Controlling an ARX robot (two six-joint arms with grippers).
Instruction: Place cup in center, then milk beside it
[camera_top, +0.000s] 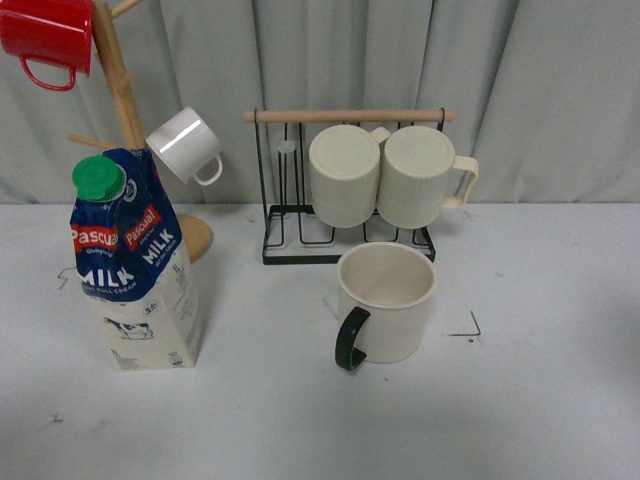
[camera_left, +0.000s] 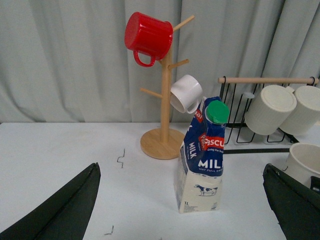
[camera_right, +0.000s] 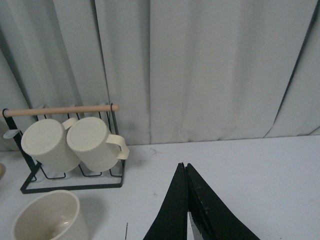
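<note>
My left pincer (camera_left: 181, 170) gapes wide and empty, facing the milk (camera_top: 135, 270), which stands well left of the cup (camera_top: 388, 300) near the middle. My right pincer (camera_right: 184, 172) is pinched closed. A high squeeze could topple the milk.

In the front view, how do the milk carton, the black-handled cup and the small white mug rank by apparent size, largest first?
1. milk carton
2. black-handled cup
3. small white mug, hanging farther back, so nearness may exaggerate the gap
</note>
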